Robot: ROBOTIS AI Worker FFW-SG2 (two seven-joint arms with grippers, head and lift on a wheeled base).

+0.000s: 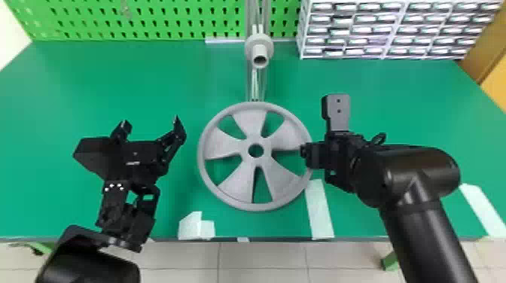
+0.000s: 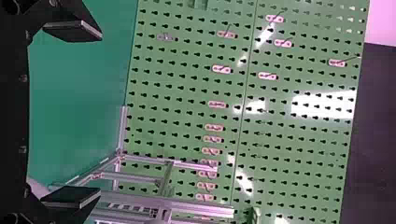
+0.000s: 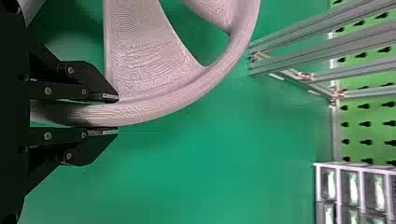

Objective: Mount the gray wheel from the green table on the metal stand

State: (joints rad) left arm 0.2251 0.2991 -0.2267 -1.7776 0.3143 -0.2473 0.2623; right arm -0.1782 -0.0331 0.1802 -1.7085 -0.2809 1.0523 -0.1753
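My right claw [image 1: 308, 155] has the gray wheel [image 1: 250, 120] pinched by its rim, in front of the metal stand [image 1: 259, 42] at the bench [image 1: 94, 82]; my left claw [image 1: 151, 120] gapes wide.

A bright green pegboard [image 1: 180, 18] stands behind the green desk [image 1: 113, 86], pale hooks [image 2: 222, 69] scattered over it and light glaring white off its face. At the desk's back right sits a rack of small drawers [image 1: 384, 34] — clear-fronted, perhaps. Beyond the desk's near edge runs a floor of pale tiles [image 1: 263, 257] — straight joints between them.
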